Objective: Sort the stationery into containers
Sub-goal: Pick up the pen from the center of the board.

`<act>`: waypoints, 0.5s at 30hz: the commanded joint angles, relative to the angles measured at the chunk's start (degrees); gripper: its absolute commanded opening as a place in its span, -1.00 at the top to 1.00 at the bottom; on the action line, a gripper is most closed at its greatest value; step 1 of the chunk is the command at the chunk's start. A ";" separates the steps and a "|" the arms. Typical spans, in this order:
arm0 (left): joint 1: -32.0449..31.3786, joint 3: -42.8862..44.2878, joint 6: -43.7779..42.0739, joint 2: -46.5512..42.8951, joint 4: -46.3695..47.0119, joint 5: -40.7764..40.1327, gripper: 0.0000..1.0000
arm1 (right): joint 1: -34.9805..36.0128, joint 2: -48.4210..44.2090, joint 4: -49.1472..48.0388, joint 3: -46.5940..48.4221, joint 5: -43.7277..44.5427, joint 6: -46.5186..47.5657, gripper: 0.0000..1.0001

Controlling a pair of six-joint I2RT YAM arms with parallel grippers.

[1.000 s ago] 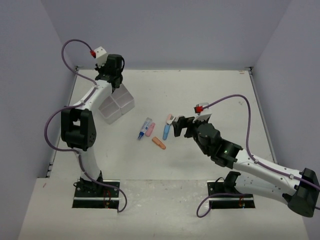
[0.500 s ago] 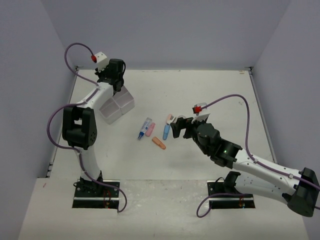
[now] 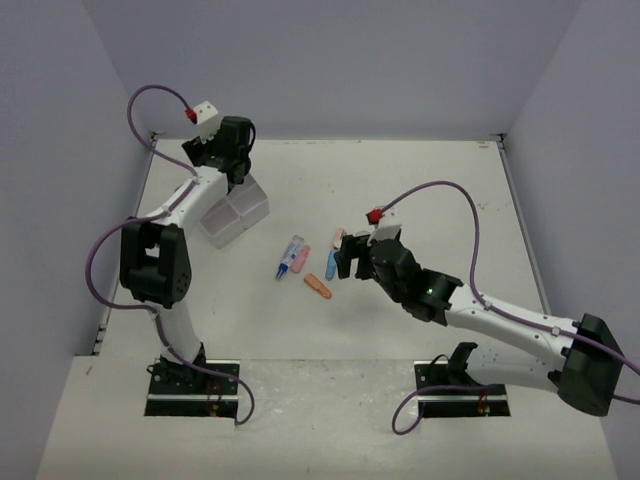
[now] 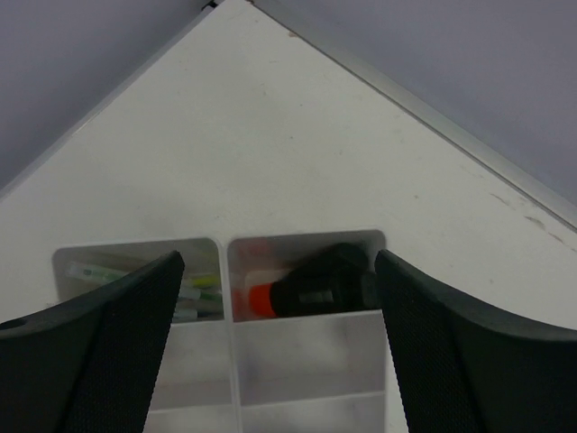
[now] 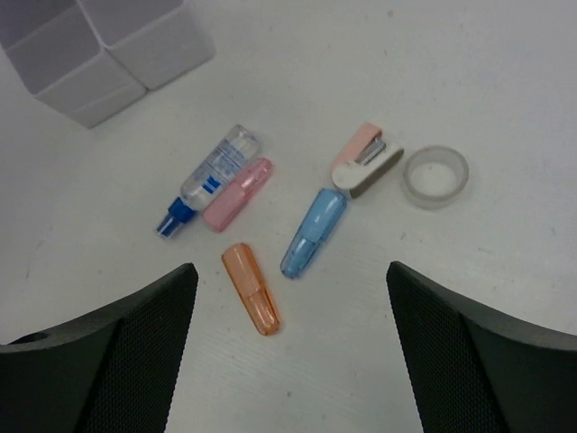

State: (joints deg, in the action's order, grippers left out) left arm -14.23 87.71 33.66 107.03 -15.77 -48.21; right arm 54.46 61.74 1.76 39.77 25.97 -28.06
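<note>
Orange highlighter (image 5: 251,300) lay on the counter (image 5: 505,81) between the right fingers (image 5: 126,361), spread and empty, its long axis running nearly straight away from them; left fingers (image 4: 99,352) gaped above the tray (image 4: 306,356).

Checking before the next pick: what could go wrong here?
1. Pink highlighter lies against the clear bottle; the open right gripper could drag both.
2. Blue highlighter ends close to the small stapler, so a grasp may nudge it.
3. Left gripper hangs open over the tray, so a right-arm drop-off risks a collision.
</note>
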 commanded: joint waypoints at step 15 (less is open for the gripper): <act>-7.56 -24.15 1.28 -47.04 -13.08 33.37 -1.00 | -0.93 41.60 29.35 29.77 0.29 -26.53 -0.33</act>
State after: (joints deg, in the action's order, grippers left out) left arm -21.91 70.33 39.21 60.62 -24.91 -21.64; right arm 53.97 99.00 27.91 64.33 25.96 -50.33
